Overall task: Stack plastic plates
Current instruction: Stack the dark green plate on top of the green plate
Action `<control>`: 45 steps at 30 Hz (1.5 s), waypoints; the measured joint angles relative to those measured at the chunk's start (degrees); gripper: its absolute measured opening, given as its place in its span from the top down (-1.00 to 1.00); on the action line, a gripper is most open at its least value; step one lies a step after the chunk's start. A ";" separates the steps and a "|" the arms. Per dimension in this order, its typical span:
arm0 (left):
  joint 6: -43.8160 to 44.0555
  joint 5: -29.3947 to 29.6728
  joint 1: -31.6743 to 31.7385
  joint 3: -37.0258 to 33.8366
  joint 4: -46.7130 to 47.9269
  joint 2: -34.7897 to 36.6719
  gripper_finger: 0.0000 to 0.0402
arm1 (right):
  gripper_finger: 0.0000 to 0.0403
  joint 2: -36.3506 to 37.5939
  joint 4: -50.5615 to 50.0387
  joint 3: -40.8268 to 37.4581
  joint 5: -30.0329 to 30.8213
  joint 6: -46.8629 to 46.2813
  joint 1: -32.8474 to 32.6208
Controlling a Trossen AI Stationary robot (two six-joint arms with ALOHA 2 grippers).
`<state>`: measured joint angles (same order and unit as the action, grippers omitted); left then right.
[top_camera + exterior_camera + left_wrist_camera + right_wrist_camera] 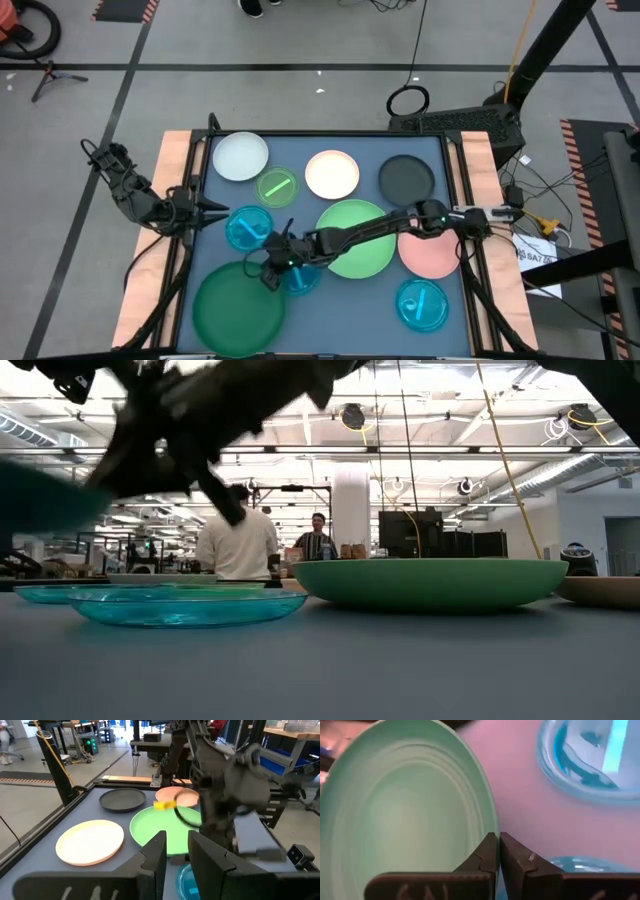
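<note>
Round plates lie spread over the dark table. My right gripper (pixel 272 270) reaches across from the right and is shut on the large dark green plate (pixel 238 308) near the front left. A small cyan plate (pixel 300 280) lies right beside it, and another cyan plate (pixel 248 227) lies behind. The light green plate (pixel 357 238) sits under my right arm. My left gripper (pixel 215 212) waits open at the table's left edge, touching nothing. My right gripper pinches the dark green plate's rim (pixel 492 827) on its far right side, between the two fingers. The fingers come slanting down from the table's right. In the low view the plate (pixel 40 500) shows as a green blur above table level, so the plate is raised.
Flat on the table lie a pale blue plate (pixel 241 157), small lime plate (pixel 278 185), cream-white plate (pixel 332 173), dark grey plate (pixel 407 178), pink plate (pixel 430 252) and a cyan plate (pixel 422 305). Wooden rails (pixel 175 180) run along both sides. People stand in the room beyond.
</note>
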<state>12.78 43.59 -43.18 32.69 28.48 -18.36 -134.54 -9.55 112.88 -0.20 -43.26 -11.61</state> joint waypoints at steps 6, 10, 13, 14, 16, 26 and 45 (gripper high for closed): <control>0.19 0.00 0.01 0.00 -0.05 -0.01 0.56 | 0.99 6.73 -7.60 0.00 -1.35 6.45 0.43; 0.45 0.00 0.00 0.00 -0.10 -0.01 0.56 | 0.99 13.26 -19.85 0.00 0.68 9.56 0.57; 0.75 0.00 0.00 0.00 -0.16 -0.01 0.56 | 0.99 17.84 -30.13 0.07 6.23 9.08 0.64; 0.90 0.00 0.00 0.00 -0.28 0.01 0.56 | 0.99 19.28 -33.62 0.07 7.97 8.83 0.67; 1.02 -0.02 0.00 0.00 -0.32 -0.01 0.56 | 0.99 22.02 -40.58 0.06 11.36 8.38 0.67; 1.29 0.00 0.02 0.00 -1.86 0.01 0.56 | 1.00 37.21 -54.75 -11.85 17.98 6.59 1.89; 1.90 13.89 0.02 0.00 -2.22 -0.01 0.56 | 1.00 78.19 -22.23 -72.25 15.07 8.08 15.30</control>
<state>14.69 57.48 -43.16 32.69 26.26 -18.37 -56.36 -31.79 40.63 14.87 -35.18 3.69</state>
